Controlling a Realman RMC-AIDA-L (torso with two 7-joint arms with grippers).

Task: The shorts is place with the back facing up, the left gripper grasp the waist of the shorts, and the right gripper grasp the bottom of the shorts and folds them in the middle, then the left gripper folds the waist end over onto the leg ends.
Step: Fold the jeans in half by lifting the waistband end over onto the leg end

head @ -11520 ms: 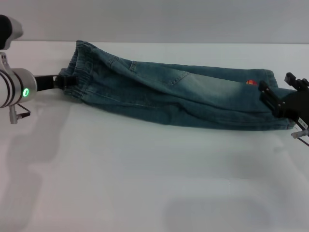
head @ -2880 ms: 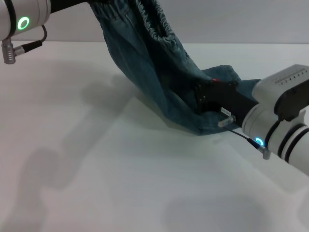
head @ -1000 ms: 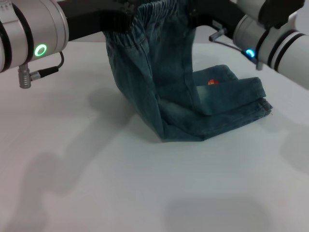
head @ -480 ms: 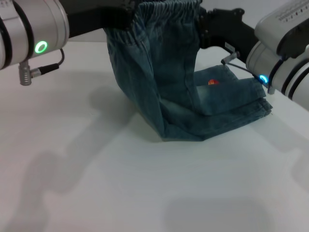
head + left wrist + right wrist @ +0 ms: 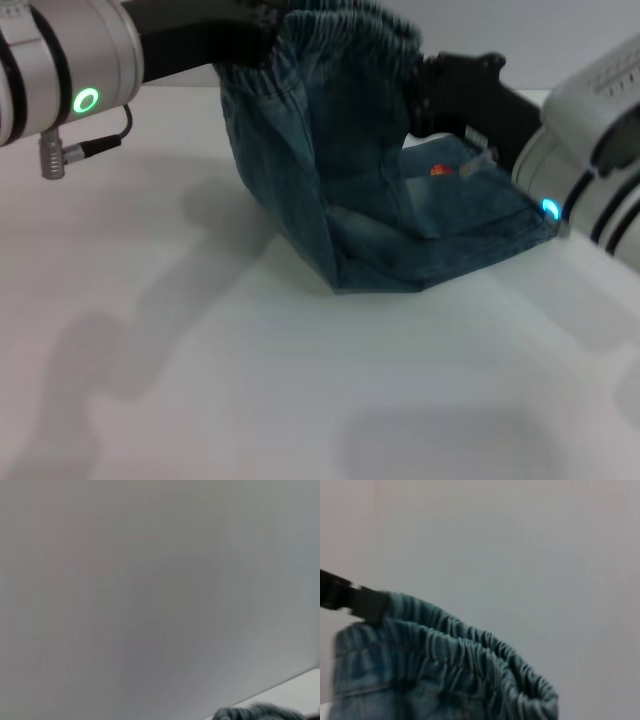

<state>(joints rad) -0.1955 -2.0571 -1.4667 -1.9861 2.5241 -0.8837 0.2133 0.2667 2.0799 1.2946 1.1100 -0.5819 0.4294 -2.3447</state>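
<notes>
Since half a second ago the right gripper (image 5: 420,95) has dropped a little and shifted toward the robot's right beside the raised waistband, while the left gripper (image 5: 262,28) has hardly moved. The shorts (image 5: 370,200) hang as a draped sheet: the waist of the shorts (image 5: 345,30) is held up in the air, and the leg ends (image 5: 480,235) lie flat on the white table (image 5: 200,380), so the fabric bends where it meets the tabletop. That lift looks meant to let the waist end be carried over and laid on the hems. The left gripper is clenched on the waistband's left end; in the right wrist view its black tip (image 5: 362,602) sits pinched at the edge of the ruffled elastic. The right gripper's black claw touches the waistband's other end, but whether it is gripping or has let go I cannot tell, since the fingers are hidden against the cloth. A small orange print (image 5: 438,171) shows near one hem. No brand, label or readable writing is visible anywhere.
</notes>
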